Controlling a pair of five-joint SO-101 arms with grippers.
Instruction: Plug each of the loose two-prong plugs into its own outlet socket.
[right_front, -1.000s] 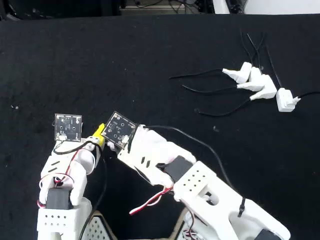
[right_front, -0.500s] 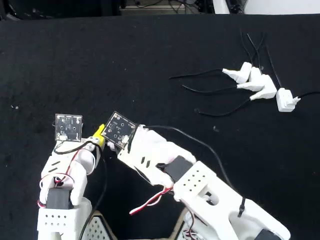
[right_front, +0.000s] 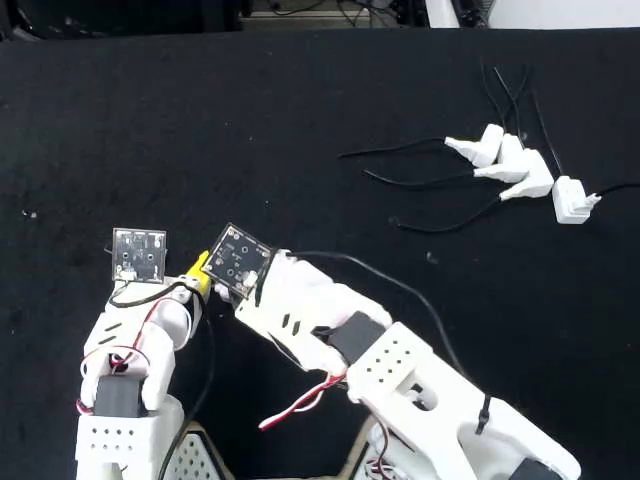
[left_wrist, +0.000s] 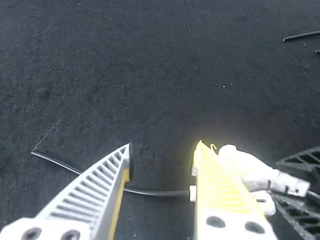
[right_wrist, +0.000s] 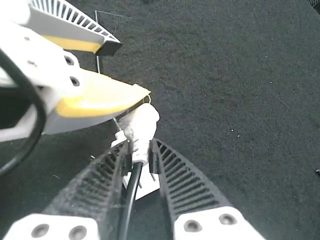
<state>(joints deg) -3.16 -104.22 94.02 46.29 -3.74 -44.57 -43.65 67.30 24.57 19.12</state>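
Observation:
My right gripper (right_wrist: 140, 143) is shut on a white two-prong plug (right_wrist: 143, 120), whose black cable (right_wrist: 129, 200) runs back between the black fingers. My left gripper (left_wrist: 163, 146) stands open just beside it. Its yellow finger (left_wrist: 217, 185) lies against the plug (left_wrist: 245, 167), and a thin black wire (left_wrist: 100, 180) crosses the gap between its fingers. In the high view both wrists meet at the table's near left, where the yellow finger (right_front: 200, 267) shows. Three white plugs (right_front: 515, 165) with thin black wires lie plugged into sockets at the far right.
A white block-shaped piece (right_front: 572, 200) lies right beside the plugged-in plugs. The table (right_front: 300, 120) is covered in black cloth. The left arm (right_front: 140, 330) and the right arm (right_front: 320, 320) crowd the near edge.
The left arm's wrist has sunk very slightly. Nothing else has moved.

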